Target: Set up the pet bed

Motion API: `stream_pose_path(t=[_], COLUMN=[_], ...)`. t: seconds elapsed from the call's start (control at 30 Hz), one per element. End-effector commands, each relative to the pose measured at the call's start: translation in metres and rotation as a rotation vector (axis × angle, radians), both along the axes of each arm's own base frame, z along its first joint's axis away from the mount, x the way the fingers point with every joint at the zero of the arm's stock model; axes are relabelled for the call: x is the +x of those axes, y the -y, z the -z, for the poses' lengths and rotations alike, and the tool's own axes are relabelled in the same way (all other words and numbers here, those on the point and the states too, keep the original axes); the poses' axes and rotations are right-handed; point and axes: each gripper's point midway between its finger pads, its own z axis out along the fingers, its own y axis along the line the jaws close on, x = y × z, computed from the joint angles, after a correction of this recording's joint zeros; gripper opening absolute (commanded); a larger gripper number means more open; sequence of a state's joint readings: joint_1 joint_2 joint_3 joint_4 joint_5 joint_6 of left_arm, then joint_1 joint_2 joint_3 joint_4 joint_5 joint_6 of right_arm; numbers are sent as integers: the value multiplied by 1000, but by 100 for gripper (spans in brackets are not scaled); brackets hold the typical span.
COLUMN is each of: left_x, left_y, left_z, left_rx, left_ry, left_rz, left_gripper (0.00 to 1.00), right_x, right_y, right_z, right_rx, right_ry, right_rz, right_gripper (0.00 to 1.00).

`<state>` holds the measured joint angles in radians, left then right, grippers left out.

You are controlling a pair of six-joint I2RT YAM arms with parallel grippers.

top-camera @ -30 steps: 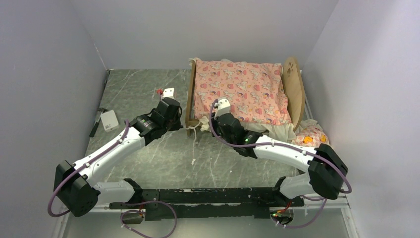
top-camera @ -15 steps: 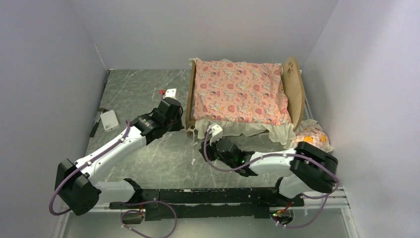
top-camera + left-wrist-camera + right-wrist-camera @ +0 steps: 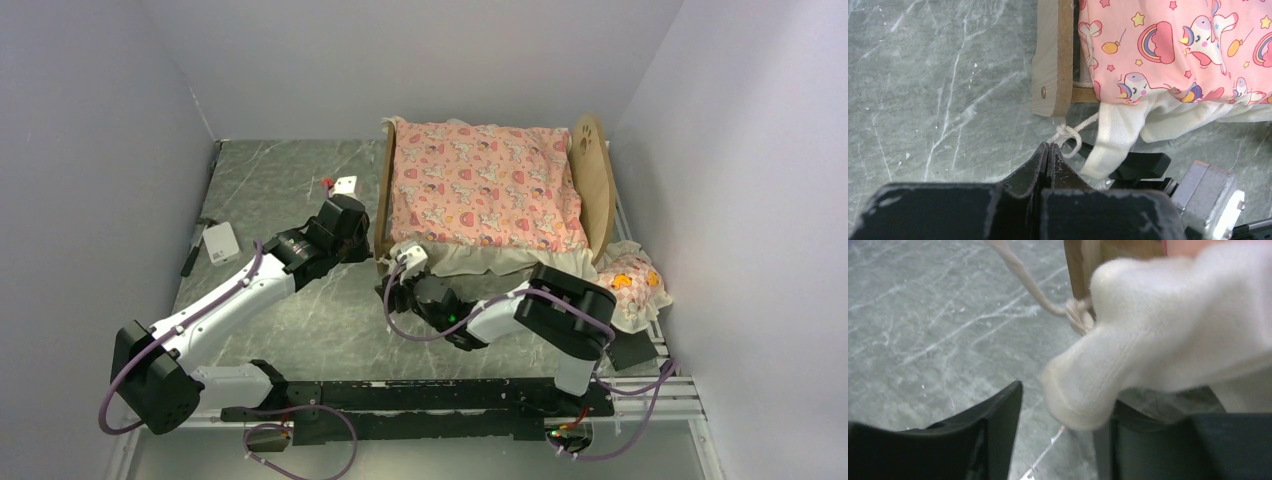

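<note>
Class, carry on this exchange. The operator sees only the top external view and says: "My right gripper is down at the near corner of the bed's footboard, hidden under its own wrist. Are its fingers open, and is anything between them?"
Observer: In the right wrist view the right gripper is open. A white corner of the mattress ruffle hangs between its fingers, with a clear gap on one side.
Operator: And the left gripper's tip?
Observer: In the left wrist view the left gripper is shut on a white cord. Its tip sits close beside the cord's knot just below the corner of the pet bed.
</note>
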<state>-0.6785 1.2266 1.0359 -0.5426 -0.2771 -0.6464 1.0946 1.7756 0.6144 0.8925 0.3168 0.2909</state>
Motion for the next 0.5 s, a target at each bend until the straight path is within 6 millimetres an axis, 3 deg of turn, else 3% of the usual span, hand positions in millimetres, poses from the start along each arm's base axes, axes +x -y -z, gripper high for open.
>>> stream_pose_path(t=[0.0, 0.13, 0.23, 0.37, 0.47], left_x=[8, 8, 14, 34, 50], left_y=[6, -6, -14, -6, 1], left_z=[-26, -21, -26, -61, -86], left_rx=[-35, 4, 27, 23, 38], left_ry=[61, 58, 84, 164, 223], left_rz=[10, -38, -68, -43, -23], left_gripper=[0, 0, 0, 0, 0], right_x=[18, 13, 2, -8, -10], right_y=[-21, -10, 7, 26, 25], right_z=[-31, -29, -29, -7, 3], right_rx=[91, 56, 38, -12, -31], right_ry=[70, 41, -5, -63, -80], right_rz=[25, 37, 45, 58, 49], right_gripper=[39, 2, 0, 0, 0])
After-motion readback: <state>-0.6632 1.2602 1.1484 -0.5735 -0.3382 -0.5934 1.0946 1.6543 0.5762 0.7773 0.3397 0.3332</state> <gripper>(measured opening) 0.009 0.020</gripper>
